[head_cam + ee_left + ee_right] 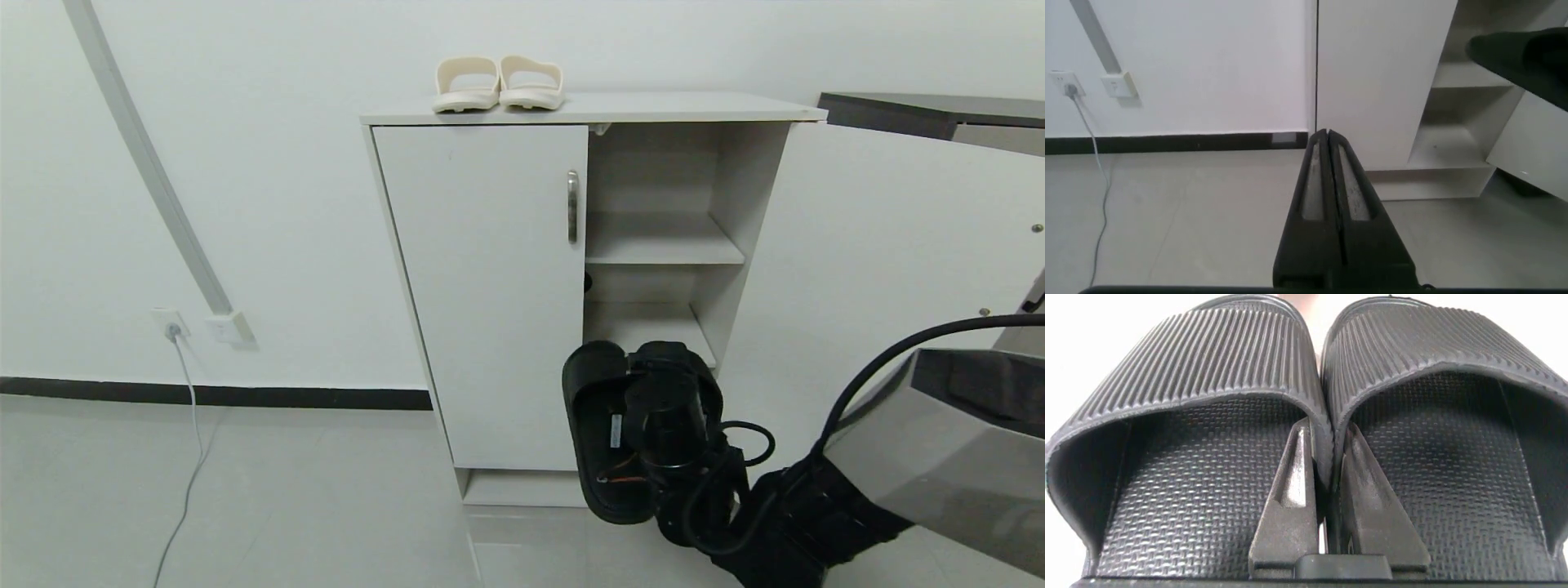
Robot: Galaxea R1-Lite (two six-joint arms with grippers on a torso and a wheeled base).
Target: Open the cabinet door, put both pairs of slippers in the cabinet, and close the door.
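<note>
From the head camera, we saw the right gripper [665,408] carrying the pair of black slippers [600,433], soles facing away from it, toes pointing up. Just beyond the gripper stood the cabinet [482,286], its right door [898,245] swung open to the gripper's right. The lower shelf [645,322] lay just above and behind the gripper, and the upper shelf [661,249] lay higher. The beige slippers [498,83] sat well above the gripper, side by side on the cabinet top.

In the left wrist view, the left gripper [1328,180] had its fingers pressed together with nothing between them. It hung over bare floor, with the cabinet ahead of it.

In the right wrist view, the right gripper's fingers sat inside the two black slippers, one in each, pinching their touching inner walls together.

We judged the slippers light, soft and bendy. Their ribbed straps and textured footbeds offer friction. That shared inner edge seemed the best hold, since one pinch carries both. The beige pair looked much alike, so the same hold should suit it.
</note>
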